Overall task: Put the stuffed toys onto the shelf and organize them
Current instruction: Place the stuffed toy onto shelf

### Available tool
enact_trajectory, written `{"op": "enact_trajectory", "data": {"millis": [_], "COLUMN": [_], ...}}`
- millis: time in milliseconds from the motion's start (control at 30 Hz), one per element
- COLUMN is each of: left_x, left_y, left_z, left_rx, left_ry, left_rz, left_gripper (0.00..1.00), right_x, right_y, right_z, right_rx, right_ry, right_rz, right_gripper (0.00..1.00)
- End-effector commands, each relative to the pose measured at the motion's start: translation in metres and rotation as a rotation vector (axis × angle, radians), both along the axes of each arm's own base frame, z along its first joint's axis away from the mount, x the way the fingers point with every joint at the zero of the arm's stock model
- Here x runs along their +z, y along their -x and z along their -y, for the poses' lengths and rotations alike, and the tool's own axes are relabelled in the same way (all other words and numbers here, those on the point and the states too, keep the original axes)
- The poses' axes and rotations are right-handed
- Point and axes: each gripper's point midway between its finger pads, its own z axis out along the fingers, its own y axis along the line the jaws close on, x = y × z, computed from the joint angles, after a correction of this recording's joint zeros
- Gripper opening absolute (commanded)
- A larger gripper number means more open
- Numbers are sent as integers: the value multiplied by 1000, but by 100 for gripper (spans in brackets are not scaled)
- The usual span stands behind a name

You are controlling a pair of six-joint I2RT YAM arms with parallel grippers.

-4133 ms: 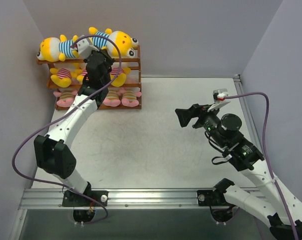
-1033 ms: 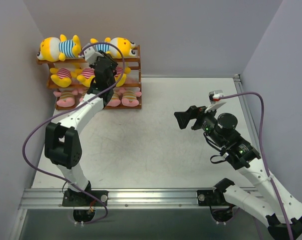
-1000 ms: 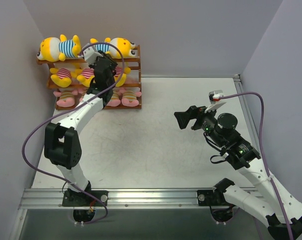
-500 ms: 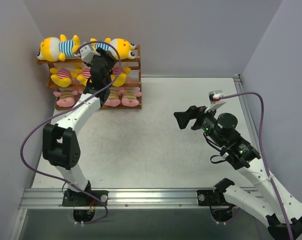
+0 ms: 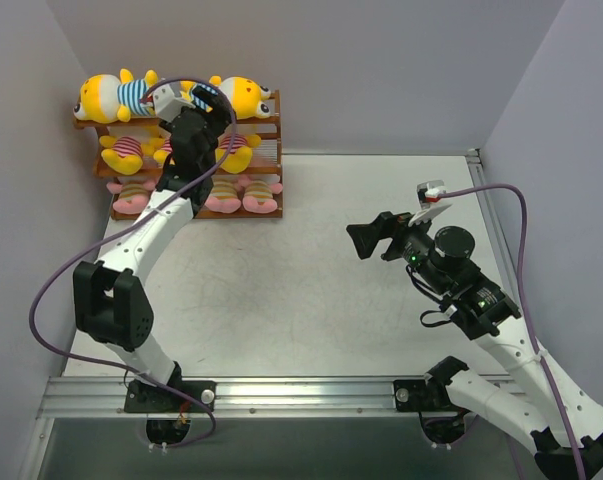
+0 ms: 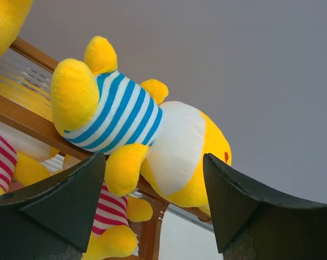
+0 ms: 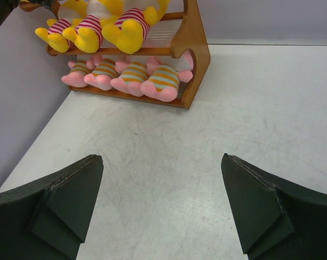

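Left wrist view shows you your left gripper spread wide, gripping nothing, facing a blue-striped yellow toy lying on the shelf's top rail. Your right gripper hangs open and empty above the table, well apart from the shelf, where pink toys fill the bottom tier.

I see the shelf at the table's far left corner, with two stuffed toys on top, three on the middle tier and four on the bottom. My left gripper is just before the top tier, and my right gripper is well apart to the right.
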Motion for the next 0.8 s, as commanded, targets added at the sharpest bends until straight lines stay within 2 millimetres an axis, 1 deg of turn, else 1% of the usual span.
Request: {"op": "enact_trajectory", "data": {"millis": [0,33,67,133,167,233,267,300,333,367,400,433,467,500,533,567,600,633,667,700,733,767], "left_x": [33,37,35,44,42,56,50,54,51,53,60,57,57,64,59,59,66,60,60,70,65,66], "left_y": [23,25,27,35,37,47,50,56,61,65,74,81,86,97,106,112,127,137,147,166,178,190], "left_z": [-1,1,0,3,0,-5,-3,-9,-11,-12,-18,-20,-22,-29,-33,-37,-42,-50,-54,-61,-68,-71], "left_rx": [-49,-65,-73,-108,-113,-132,-160,-161,-166,-176,-171,-173,-180,-175,-175,-173,-174,-166,-163,-156,-151,-146], "left_ry": [20,26,20,19,12,3,-16,-41,-60,-75,-106,-123,-141,-176,-202,-225,-266,-287,-306,-338,-358,-379], "left_rz": [47,49,29,29,5,8,-32,-43,-72,-76,-72,-94,-101,-97,-131,-144,-137,-178,-186,-169,-197,-199], "left_gripper": [82,83,84,84,84,86,86,87,88,90,93,95,97,97,95,94,94,94,94,94,94,94], "right_x": [19,21,21,23,25,27,29,29,31,34,36,32,35,36,34,36,39,41,40,43,44,43], "right_y": [3,4,4,5,6,6,7,6,5,6,3,3,4,3,2,1,2,0,2,2,2,3], "right_z": [2,3,4,5,6,8,9,12,15,18,24,28,32,36,43,48,52,60,65,70,75,84], "right_rx": [3,3,0,-2,-5,-10,-14,-29,-40,-51,-86,-100,-115,-136,-168,-192,-211,-250,-271,-294,-321,-360], "right_ry": [-39,-39,-39,-39,-39,-37,-33,-22,-15,-10,-4,23,29,36,56,62,66,73,86,87,93,107], "right_rz": [48,51,48,52,55,62,64,69,74,79,89,79,81,85,82,84,90,93,90,93,88,82], "right_gripper": [95,95,95,95,95,95,95,95,95,95,95,95,96,96,96,97,97,97,98,98,98,99]}}
